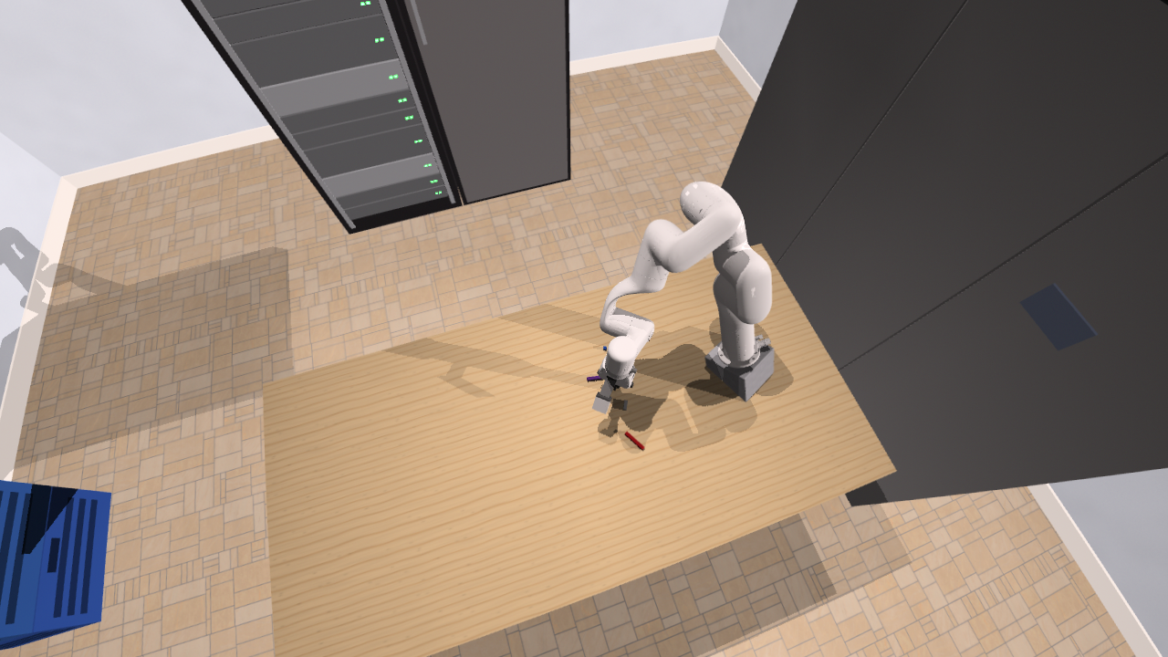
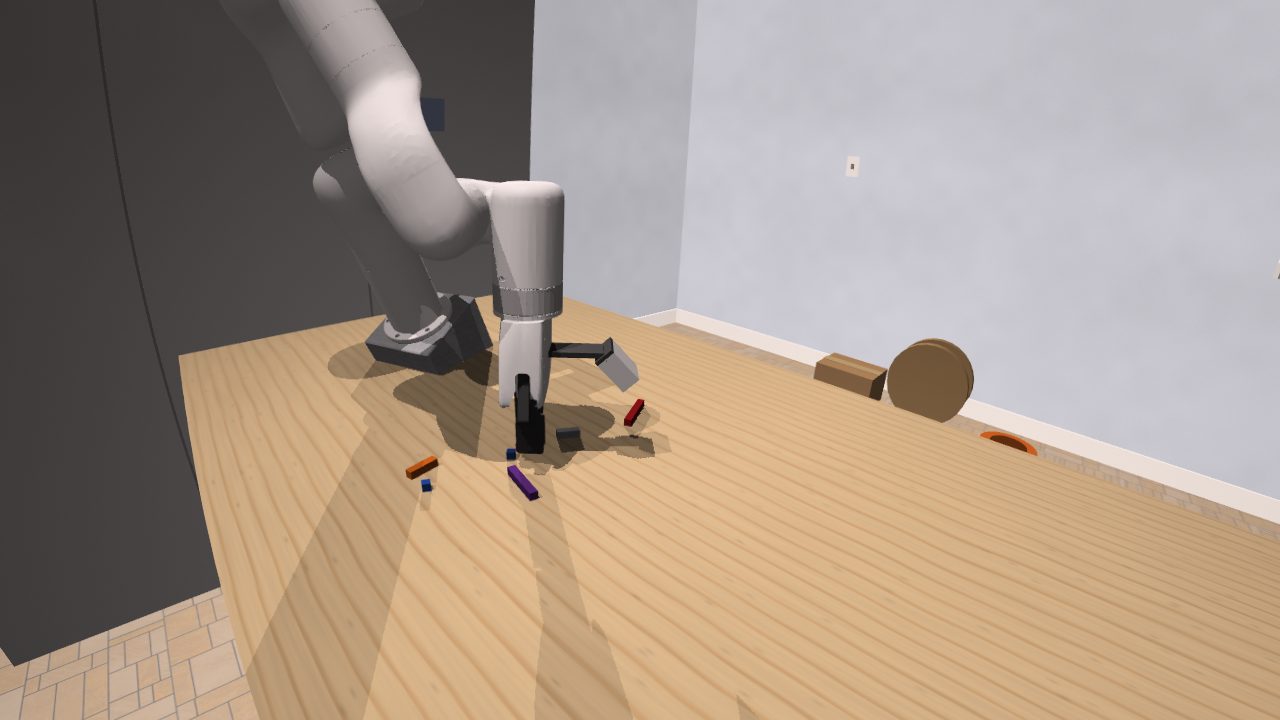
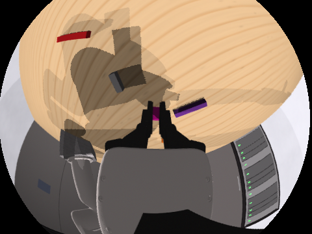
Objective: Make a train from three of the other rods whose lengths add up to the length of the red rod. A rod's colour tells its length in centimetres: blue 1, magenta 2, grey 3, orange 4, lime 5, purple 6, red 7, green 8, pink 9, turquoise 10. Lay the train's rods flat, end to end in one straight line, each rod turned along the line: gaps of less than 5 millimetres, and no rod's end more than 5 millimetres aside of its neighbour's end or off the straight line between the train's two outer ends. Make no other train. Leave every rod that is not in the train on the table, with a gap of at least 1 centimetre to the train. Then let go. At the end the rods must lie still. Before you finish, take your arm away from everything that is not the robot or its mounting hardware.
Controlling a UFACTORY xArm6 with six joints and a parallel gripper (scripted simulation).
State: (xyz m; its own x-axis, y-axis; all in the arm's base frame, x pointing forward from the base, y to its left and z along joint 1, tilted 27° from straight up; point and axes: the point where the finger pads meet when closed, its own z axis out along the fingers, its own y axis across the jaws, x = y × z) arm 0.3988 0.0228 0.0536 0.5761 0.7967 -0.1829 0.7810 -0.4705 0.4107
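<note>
Magenta short rod (image 3: 155,112): you see it clamped between the black gripper (image 3: 156,114) fingers at frame centre, purple long rod (image 3: 190,108) just right.

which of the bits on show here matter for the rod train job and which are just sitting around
For the job:
red rod, the length reference
magenta rod, pinched in the gripper
orange rod
two blue rods
grey rod and purple rod, spare candidates

Lying about:
server rack
blue crate
cardboard box
wooden disc
</note>
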